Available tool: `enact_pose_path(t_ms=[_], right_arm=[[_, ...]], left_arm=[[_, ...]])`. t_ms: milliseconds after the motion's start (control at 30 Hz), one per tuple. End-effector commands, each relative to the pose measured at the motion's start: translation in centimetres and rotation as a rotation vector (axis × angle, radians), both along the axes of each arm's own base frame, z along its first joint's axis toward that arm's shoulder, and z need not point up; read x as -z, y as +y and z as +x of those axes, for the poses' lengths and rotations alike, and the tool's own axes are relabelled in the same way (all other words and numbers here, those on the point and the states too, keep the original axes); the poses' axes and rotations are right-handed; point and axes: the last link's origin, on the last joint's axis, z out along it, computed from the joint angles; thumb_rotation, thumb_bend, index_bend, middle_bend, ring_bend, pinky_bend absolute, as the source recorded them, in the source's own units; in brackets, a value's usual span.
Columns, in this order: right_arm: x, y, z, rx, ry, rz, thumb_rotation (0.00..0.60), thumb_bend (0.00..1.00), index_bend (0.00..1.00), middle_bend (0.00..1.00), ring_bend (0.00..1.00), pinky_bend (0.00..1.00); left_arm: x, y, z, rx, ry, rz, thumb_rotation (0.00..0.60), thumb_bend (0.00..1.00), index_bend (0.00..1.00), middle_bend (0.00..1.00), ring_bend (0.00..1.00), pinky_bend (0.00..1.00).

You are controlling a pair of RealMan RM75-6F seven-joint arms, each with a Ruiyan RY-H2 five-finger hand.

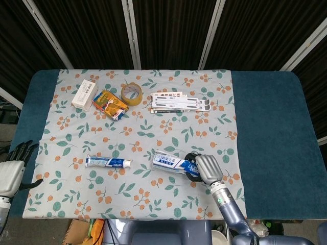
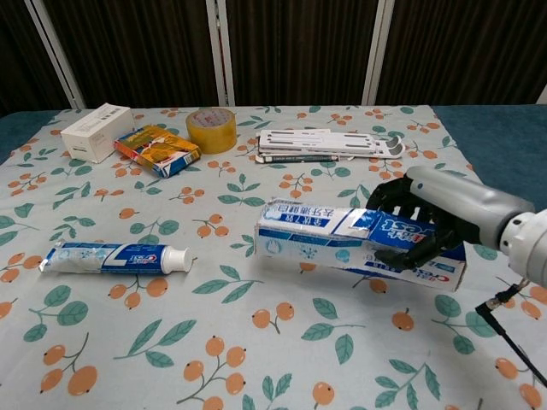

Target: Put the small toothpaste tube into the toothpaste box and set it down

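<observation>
The small toothpaste tube (image 1: 107,162) (image 2: 115,257) lies on the floral cloth at front left, cap pointing right. My right hand (image 1: 203,168) (image 2: 425,217) grips the right end of the blue and white toothpaste box (image 1: 171,163) (image 2: 329,236) and holds it raised off the cloth, its open left end facing the tube. My left hand (image 1: 12,168) hangs open past the table's left edge, holding nothing, and shows only in the head view.
Along the back of the cloth sit a white box (image 1: 84,94), an orange packet (image 1: 109,104), a roll of yellow tape (image 1: 131,94) and a flat white folding stand (image 1: 180,101). Bare blue table (image 1: 271,132) lies to the right.
</observation>
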Motion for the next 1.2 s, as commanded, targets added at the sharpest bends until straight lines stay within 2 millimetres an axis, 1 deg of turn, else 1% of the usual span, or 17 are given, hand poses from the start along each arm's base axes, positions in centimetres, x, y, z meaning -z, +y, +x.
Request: enact_pose_path(t_ms=[33, 67, 133, 233, 267, 333, 433, 567, 667, 767, 900, 1033, 1200], right_arm=[[-2.9, 0.3, 0.2, -0.016, -0.076, -0.05, 0.6, 0.34, 0.45, 0.5, 0.47, 0.5], [-3.5, 0.4, 0.1, -0.021, -0.087, -0.057, 0.6, 0.34, 0.45, 0.5, 0.47, 0.5], [-5.0, 0.7, 0.0, -0.033, -0.108, -0.071, 0.6, 0.34, 0.45, 0.5, 0.47, 0.5], [-6.5, 0.9, -0.2, -0.046, -0.12, -0.091, 0.6, 0.34, 0.45, 0.5, 0.47, 0.5], [-6.9, 0.9, -0.3, -0.05, -0.124, -0.096, 0.6, 0.34, 0.45, 0.5, 0.47, 0.5], [-7.7, 1.0, -0.5, -0.055, -0.135, -0.103, 0.6, 0.34, 0.45, 0.5, 0.47, 0.5], [-8.4, 1.1, -0.8, -0.057, -0.15, -0.107, 0.6, 0.34, 0.45, 0.5, 0.47, 0.5], [-9.0, 1.1, -0.9, -0.071, -0.153, -0.118, 0.6, 0.34, 0.45, 0.5, 0.47, 0.5], [-9.5, 1.0, -0.8, -0.074, -0.176, -0.131, 0.6, 0.34, 0.45, 0.5, 0.47, 0.5], [-9.8, 0.9, -0.9, -0.07, -0.184, -0.136, 0.6, 0.34, 0.45, 0.5, 0.47, 0.5], [-10.2, 0.6, -1.0, -0.064, -0.194, -0.145, 0.6, 0.34, 0.45, 0.5, 0.47, 0.5], [-10.5, 0.4, -1.0, -0.06, -0.205, -0.151, 0.6, 0.34, 0.45, 0.5, 0.47, 0.5], [-10.5, 0.4, -1.1, -0.06, -0.21, -0.152, 0.6, 0.34, 0.44, 0.5, 0.47, 0.5]], left_arm=[[0.0, 0.3, 0.3, 0.0, -0.004, 0.002, 0.6, 0.03, 0.12, 0.07, 0.05, 0.17], [0.1, 0.5, 0.5, -0.002, -0.007, -0.002, 0.6, 0.03, 0.13, 0.08, 0.06, 0.18], [0.4, 1.1, 1.2, -0.009, -0.022, -0.015, 0.6, 0.03, 0.18, 0.12, 0.11, 0.23], [0.8, 2.6, 2.4, 0.01, -0.005, -0.028, 0.6, 0.05, 0.26, 0.18, 0.17, 0.32], [1.0, 3.2, 2.9, 0.019, 0.012, -0.032, 0.6, 0.05, 0.28, 0.2, 0.19, 0.34], [1.7, 4.7, 4.0, 0.036, 0.059, -0.047, 0.6, 0.06, 0.29, 0.24, 0.21, 0.36], [3.2, 6.7, 5.6, 0.046, 0.108, -0.086, 0.6, 0.06, 0.3, 0.26, 0.23, 0.37], [4.9, 8.3, 6.6, 0.05, 0.159, -0.132, 0.6, 0.07, 0.31, 0.29, 0.25, 0.39], [7.0, 9.5, 7.1, 0.055, 0.216, -0.186, 0.6, 0.09, 0.32, 0.3, 0.25, 0.39], [9.2, 10.1, 7.5, 0.05, 0.24, -0.233, 0.6, 0.09, 0.33, 0.31, 0.25, 0.39], [11.6, 10.3, 8.1, 0.054, 0.238, -0.272, 0.6, 0.09, 0.34, 0.33, 0.25, 0.39], [13.4, 10.5, 8.7, 0.068, 0.236, -0.295, 0.6, 0.09, 0.36, 0.35, 0.27, 0.4], [14.9, 10.8, 9.4, 0.088, 0.232, -0.306, 0.6, 0.1, 0.38, 0.37, 0.28, 0.41]])
